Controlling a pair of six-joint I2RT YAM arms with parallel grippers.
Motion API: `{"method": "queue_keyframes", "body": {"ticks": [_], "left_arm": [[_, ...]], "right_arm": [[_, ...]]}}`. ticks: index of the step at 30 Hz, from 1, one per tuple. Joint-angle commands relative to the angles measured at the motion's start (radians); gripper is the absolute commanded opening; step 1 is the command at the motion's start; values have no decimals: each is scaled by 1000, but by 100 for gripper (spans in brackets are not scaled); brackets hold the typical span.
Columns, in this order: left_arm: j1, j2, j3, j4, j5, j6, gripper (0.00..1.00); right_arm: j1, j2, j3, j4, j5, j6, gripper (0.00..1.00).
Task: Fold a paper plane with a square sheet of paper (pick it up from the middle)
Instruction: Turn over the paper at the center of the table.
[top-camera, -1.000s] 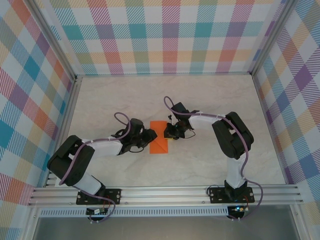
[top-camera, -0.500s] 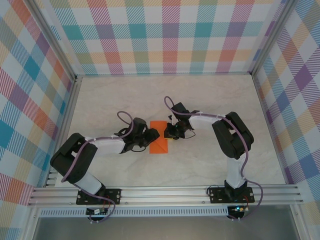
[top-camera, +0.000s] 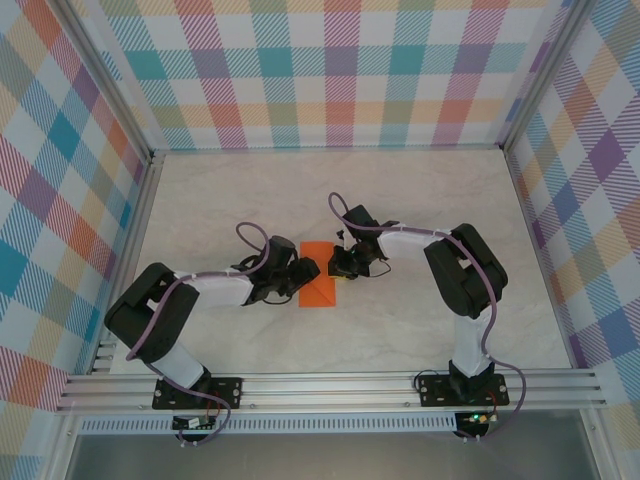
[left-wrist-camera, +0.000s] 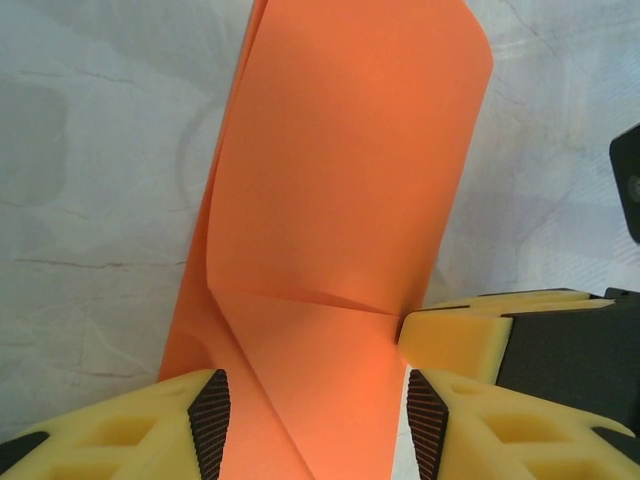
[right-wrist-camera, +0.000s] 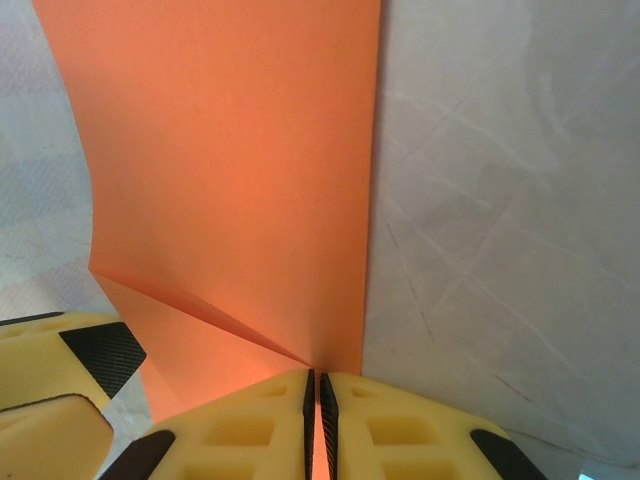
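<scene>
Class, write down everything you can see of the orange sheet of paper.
The square sheet of paper is thin, bright orange, and lies on the pale table. It looks folded double, with a slanting crease near one end. The right gripper pinches its edge; the left gripper stands open astride it.

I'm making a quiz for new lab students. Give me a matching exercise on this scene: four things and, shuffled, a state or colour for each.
1 left gripper
2 right gripper
3 orange sheet of paper
4 table

A pale marbled
B jaws shut
C creased, partly folded
D jaws apart, paper between

Pairs: 1-D, 2-B, 3-C, 4-A
</scene>
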Motion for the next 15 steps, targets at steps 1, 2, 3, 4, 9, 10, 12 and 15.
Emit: {"method": "queue_keyframes", "body": {"ticks": [1,2,3,4,9,10,12,15], "left_arm": [[-13,21,31,2,-2,14,49],[-14,22,36,1,-2,17,48],[-14,27,41,-1,-2,16,48],[-14,31,44,-2,-1,18,48],[-17,50,55,12,10,18,48],[-17,52,54,16,11,16,48],[-18,55,51,32,13,9,46],[-20,47,38,62,10,0,41]], "right_arm": [[-1,30,-40,-29,29,5,14],[0,30,-42,-29,29,4,14],[-1,30,-42,-29,29,3,14],[0,31,-43,-28,29,5,14],[0,31,-43,-26,29,4,14],[-1,31,-44,-25,28,5,14],[0,30,-45,-24,28,6,14],[0,30,-45,-24,29,7,14]]}}
